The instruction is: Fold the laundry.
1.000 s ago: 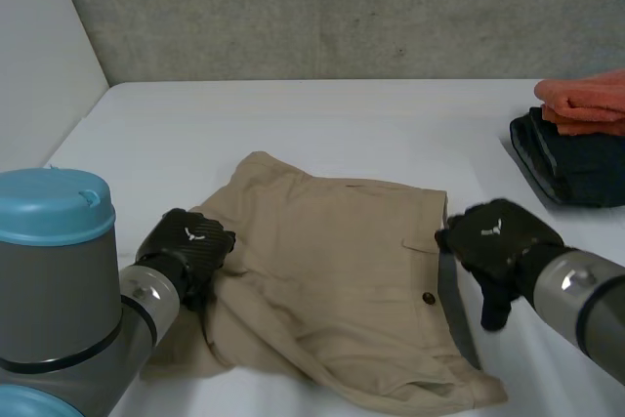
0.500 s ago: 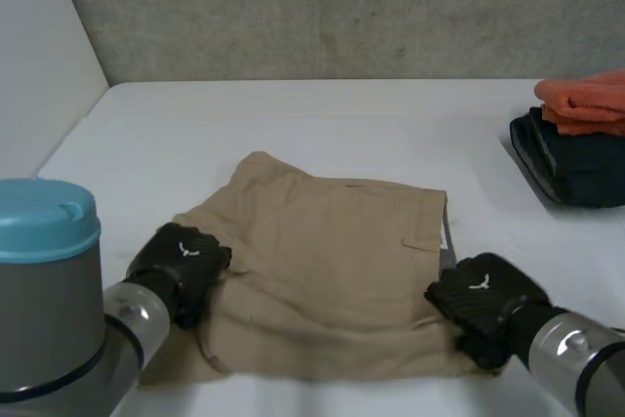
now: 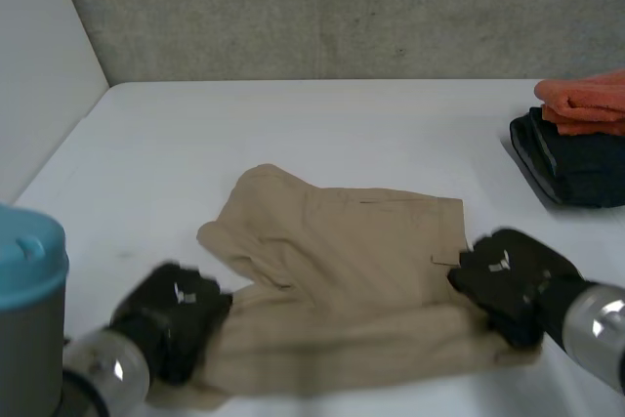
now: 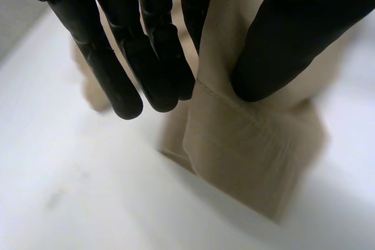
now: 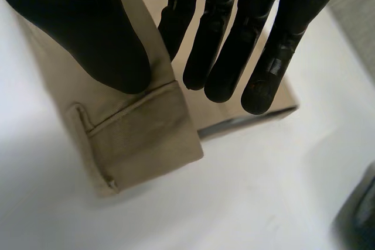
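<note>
The tan shorts (image 3: pixel 361 241) lie near the front of the white table (image 3: pixel 293 124), and their near edge is now raised. Half a second ago the garment lay flat with both hands on its near corners. The left hand (image 3: pixel 171 324) pinches the left corner between thumb and fingers, and the right hand (image 3: pixel 508 275) clamps the right corner, by the belt loop, the same way. The far left portion has since buckled into a loose roll. The lift probably begins a fold away from the robot, though the blurred left hand makes its height uncertain. The folded stack (image 3: pixel 576 144) at the right is unchanged.
</note>
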